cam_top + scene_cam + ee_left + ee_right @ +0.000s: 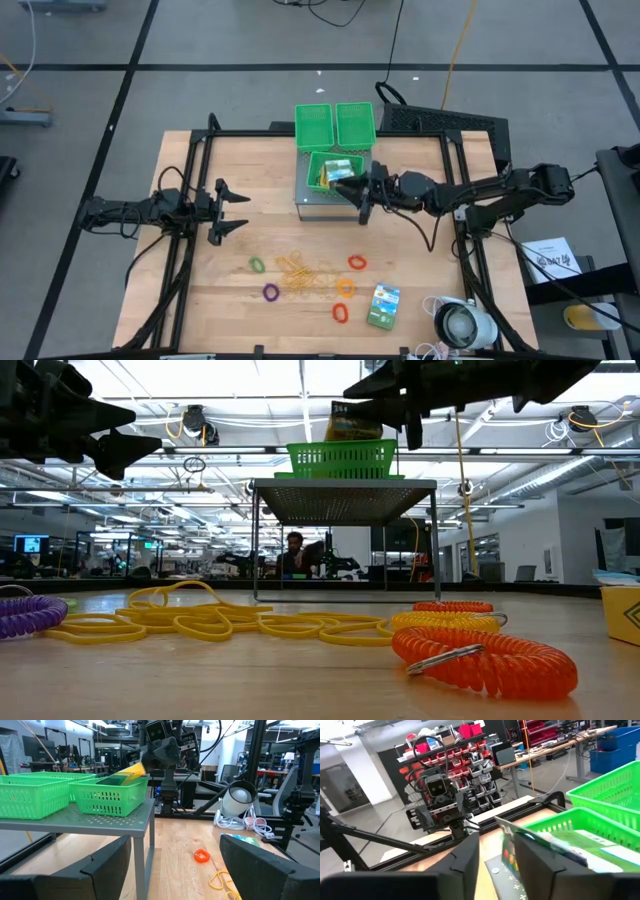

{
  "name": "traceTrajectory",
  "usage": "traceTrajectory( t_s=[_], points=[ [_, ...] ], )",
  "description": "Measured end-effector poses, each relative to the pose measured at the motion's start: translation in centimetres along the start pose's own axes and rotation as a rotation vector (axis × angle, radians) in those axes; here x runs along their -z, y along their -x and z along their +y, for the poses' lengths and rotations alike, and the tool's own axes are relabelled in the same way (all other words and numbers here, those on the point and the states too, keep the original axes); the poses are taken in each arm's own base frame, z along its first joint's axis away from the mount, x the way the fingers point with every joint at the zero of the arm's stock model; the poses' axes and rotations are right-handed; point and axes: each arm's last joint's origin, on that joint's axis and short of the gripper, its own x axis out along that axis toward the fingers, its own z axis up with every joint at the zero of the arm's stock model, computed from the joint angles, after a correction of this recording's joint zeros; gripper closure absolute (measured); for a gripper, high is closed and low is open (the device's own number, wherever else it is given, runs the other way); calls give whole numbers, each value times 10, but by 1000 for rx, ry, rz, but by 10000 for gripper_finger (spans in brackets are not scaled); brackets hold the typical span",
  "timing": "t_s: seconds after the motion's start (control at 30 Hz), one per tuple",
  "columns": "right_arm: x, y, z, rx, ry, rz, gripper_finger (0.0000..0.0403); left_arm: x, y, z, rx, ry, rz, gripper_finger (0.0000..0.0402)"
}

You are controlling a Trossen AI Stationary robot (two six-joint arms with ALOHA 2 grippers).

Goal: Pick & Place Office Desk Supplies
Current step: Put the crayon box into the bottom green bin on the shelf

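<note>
Crayon box (338, 173): propped upright in the nearest green bin (346, 160) on the grey stand (313, 201), right gripper (352, 187) at it, fingers part-open (whether they grip it, cannot tell). Rings and rubber bands (305, 274) lie loose on the table (200, 290), awaiting pickup; left gripper (238, 206) hovers wide open, empty.

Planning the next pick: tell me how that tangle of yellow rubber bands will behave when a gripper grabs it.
The rubber bands lie as thin loose loops sprawled flat on the table, so they are probably floppy and light. Being tangled, a pinch on one loop would likely drag several along, or slip out leaving the rest. A push would probably smear the pile toward the orange ring beside it.
</note>
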Motion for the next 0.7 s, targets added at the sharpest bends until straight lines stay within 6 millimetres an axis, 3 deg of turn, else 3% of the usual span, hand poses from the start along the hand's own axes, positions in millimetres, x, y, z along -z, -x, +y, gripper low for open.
traceTrajectory(
  t_s=[0.27,0.57,0.7],
  points=[
    [-1,0,-1,32,39,-16,244,0,0,0,0,0,0,91],
    [-8,1,8,-162,86,-68,243,0,0,0,0,0,0,91],
    [-6,3,16,-169,219,-54,243,0,0,0,0,0,0,91]
  ],
)
